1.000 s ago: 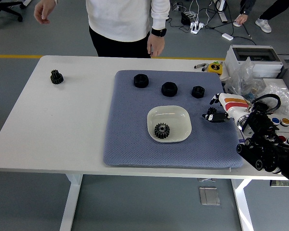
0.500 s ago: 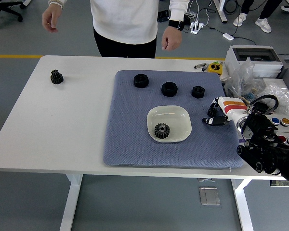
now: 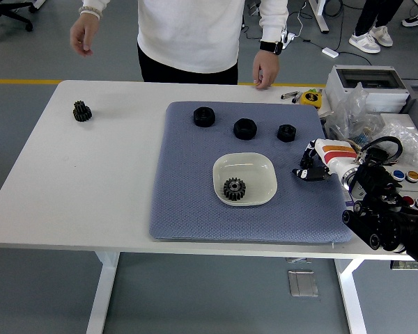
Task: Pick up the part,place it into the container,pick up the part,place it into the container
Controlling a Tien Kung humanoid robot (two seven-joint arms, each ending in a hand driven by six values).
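Since the earlier frames, the right hand (image 3: 312, 165) is drawing its fingers in, and the person at the far side is shifting rightward, one hand (image 3: 265, 73) now hanging over the table's far edge; nothing on the table is changing place. Holding nothing, the robot's hand is hovering with fingers loosely curled at three o'clock of the dish (image 3: 263, 165), over the blue mat (image 3: 188, 202); one gear (image 3: 234, 188) is already lying inside the dish, toward its near side. Three black parts are sitting in a row at twelve o'clock of the dish, the nearest part (image 3: 286, 132) lying just beyond the hand, while the small black gear between its fingers is probably the next pick; another gear (image 3: 82, 111) is sitting well apart at ten o'clock on the bare table (image 3: 90, 188). Open mat is lying between hand and row; clutter is crowding the right edge.
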